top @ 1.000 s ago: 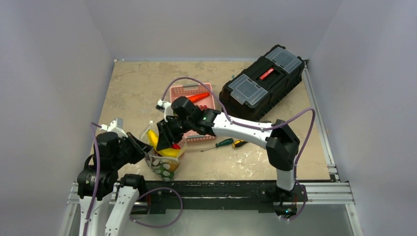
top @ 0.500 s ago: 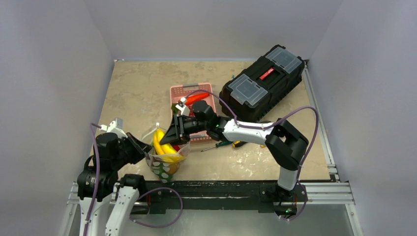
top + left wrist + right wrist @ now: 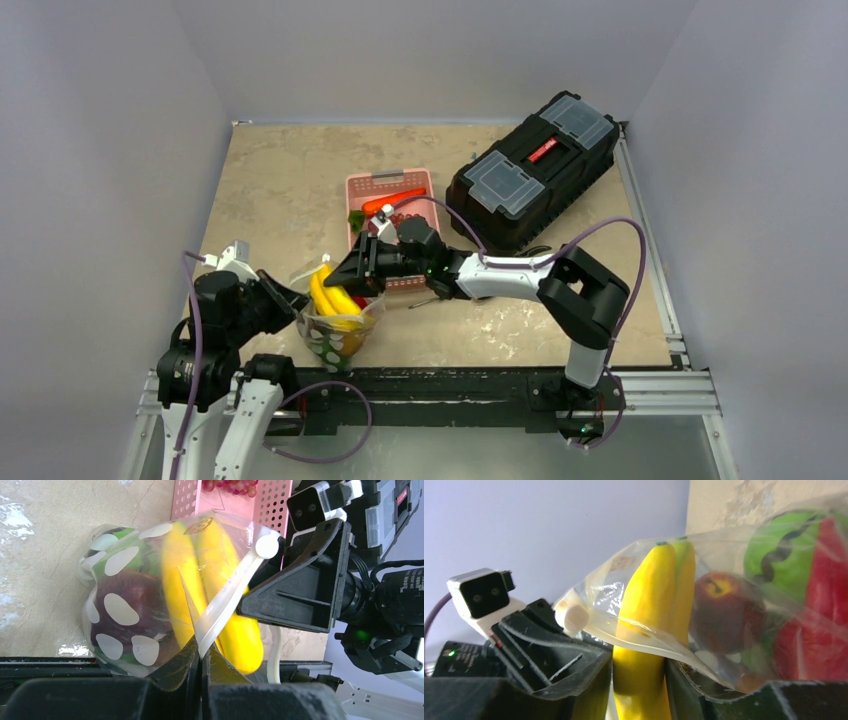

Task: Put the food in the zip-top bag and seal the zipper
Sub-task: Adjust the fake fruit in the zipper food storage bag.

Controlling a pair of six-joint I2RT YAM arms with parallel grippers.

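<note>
A beige, mottled tabletop (image 3: pixel 270 180) sits inside a booth of pale lavender walls (image 3: pixel 420 50) on three sides. A metal rail (image 3: pixel 655 270) runs along the table's right edge.

The left gripper (image 3: pixel 201 672) is pinched closed on the clear rim of the zip-top bag (image 3: pixel 335 335), right where the white zipper (image 3: pixel 225 602) strip crosses its fingers. The bag stands directly ahead of this gripper, its mouth open. Inside it are a green piece (image 3: pixel 784 555) and a red apple (image 3: pixel 719 610).

A yellow banana bunch (image 3: pixel 330 293) stands in the bag mouth, its top poking out. The right gripper (image 3: pixel 352 277) reaches in from the other side, and its fingers (image 3: pixel 589 685) closely flank the banana. Whether they are squeezing it cannot be told.

Just behind the right gripper lies a pink basket (image 3: pixel 375 185) holding an orange carrot (image 3: pixel 395 198) and dark grapes (image 3: pixel 230 486). Farther behind it, toward the far right corner, sits a black toolbox (image 3: pixel 530 170).

Bare tabletop stretches beyond the left gripper to the far wall, and more lies beside the right arm's elbow. The bag is close to the table's near edge.

Compared with a second ago, the right arm lies lower and flatter. Its gripper has drawn back from above the bag toward the basket, uncovering the carrot. The bananas stand more upright. The left gripper and the bag have not moved.
</note>
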